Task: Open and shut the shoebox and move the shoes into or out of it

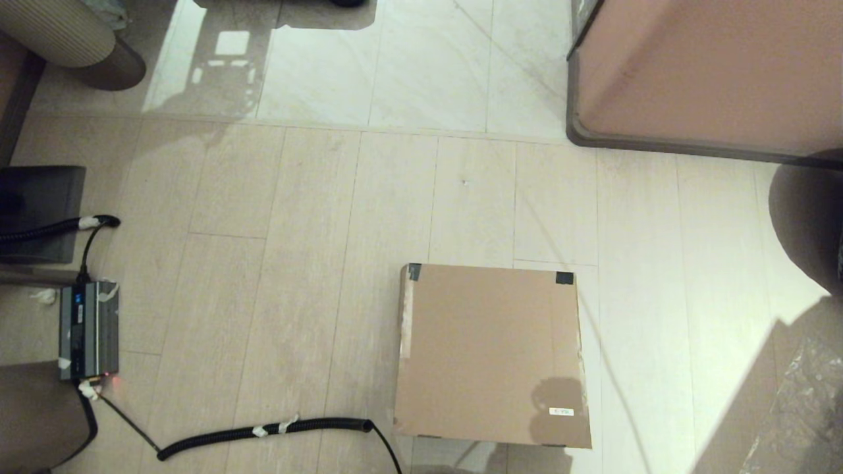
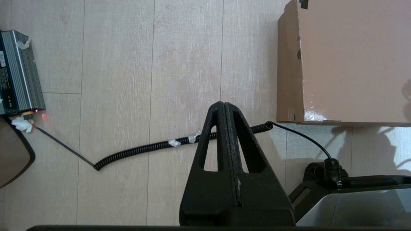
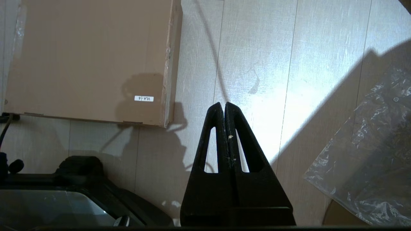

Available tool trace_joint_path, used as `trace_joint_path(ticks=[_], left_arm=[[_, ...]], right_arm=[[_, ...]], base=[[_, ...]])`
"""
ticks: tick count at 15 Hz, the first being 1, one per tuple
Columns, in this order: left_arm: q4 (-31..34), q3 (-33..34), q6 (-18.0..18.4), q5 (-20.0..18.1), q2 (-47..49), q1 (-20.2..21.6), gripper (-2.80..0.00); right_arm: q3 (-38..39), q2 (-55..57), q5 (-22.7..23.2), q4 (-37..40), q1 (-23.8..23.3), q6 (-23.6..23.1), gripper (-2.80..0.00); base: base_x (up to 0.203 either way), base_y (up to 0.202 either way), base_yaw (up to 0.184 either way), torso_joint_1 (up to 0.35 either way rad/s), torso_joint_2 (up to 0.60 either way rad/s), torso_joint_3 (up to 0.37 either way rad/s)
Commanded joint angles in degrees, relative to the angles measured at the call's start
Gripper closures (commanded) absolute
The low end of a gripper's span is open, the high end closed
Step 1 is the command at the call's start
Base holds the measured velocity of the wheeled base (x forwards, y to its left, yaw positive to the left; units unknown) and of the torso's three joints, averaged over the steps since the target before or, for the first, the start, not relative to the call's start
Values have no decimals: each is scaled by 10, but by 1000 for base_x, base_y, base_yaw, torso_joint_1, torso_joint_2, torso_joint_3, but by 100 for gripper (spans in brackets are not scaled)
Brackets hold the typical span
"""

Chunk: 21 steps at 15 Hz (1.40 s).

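Observation:
The brown cardboard shoebox [image 1: 490, 355] lies on the floor in front of me with its flap lid down flat, black tape at its two far corners and a small white label [image 1: 561, 412] near the front right corner. The shoes are hidden from every view. My left gripper [image 2: 223, 103] is shut on nothing and hangs over bare floor to the left of the shoebox [image 2: 346, 61]. To the right of the shoebox [image 3: 90, 57] my right gripper [image 3: 223, 104] is also shut and holds nothing. Neither gripper shows in the head view.
A coiled black cable [image 1: 263, 431] runs along the floor from a grey power unit [image 1: 89, 329] to just left of the box. A large pinkish-brown cabinet [image 1: 711, 72] stands at the far right. A clear plastic sheet [image 3: 369, 154] lies to the right of the right gripper.

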Motion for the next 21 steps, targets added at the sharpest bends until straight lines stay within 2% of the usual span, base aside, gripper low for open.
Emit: trace_joint_path(ticks=[1, 12, 18, 21], left_arm=[[0, 0, 0, 0, 2, 0, 0], [0, -1, 1, 0, 2, 0, 0], [0, -1, 1, 0, 2, 0, 0], [0, -1, 1, 0, 2, 0, 0]], right_arm=[[0, -6, 0, 0, 0, 1, 0], [-1, -6, 0, 0, 0, 18, 0], [-1, -6, 0, 1, 0, 10, 0], [0, -6, 0, 0, 0, 23, 0]], base=[[0, 0, 0, 0, 0, 0], [0, 0, 0, 0, 0, 0], [0, 0, 0, 0, 0, 0], [0, 0, 0, 0, 0, 0]])
